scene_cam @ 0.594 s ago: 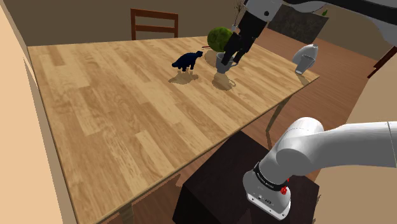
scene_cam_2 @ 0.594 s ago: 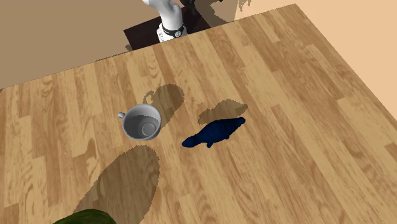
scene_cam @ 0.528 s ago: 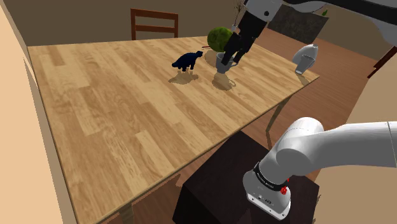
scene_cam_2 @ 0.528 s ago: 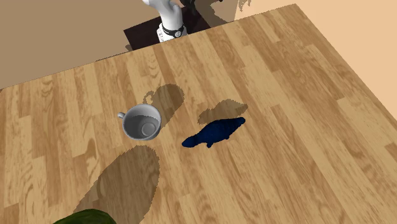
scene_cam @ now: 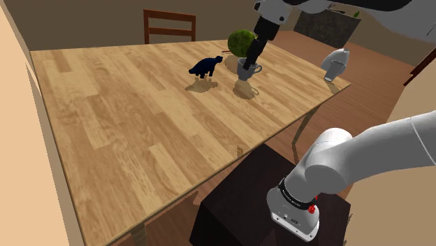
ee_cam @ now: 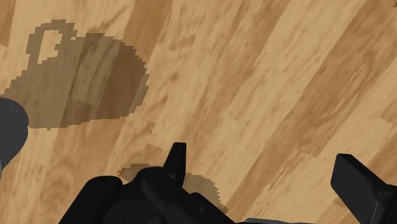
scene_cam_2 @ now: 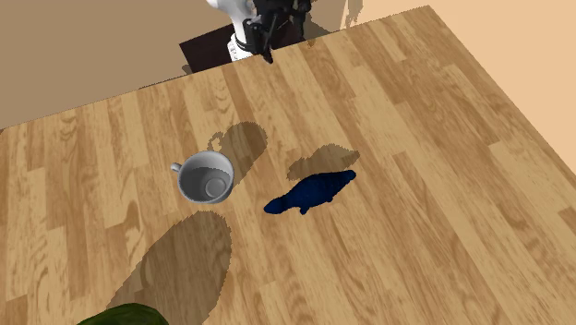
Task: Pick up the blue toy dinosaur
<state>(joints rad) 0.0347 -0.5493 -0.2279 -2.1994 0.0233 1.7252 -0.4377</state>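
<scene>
Arm lifted since the earlier frame. Blue toy dinosaur (scene_cam: 205,66) stands on tabletop (scene_cam: 126,119), apart from the hand on the shoulder view's left. White mug (scene_cam: 245,70) sits well ahead of hand (scene_cam: 251,57); fingers spread, empty.

No legible text, label, brand, number or sign appears on any surface or object in these three views.
</scene>
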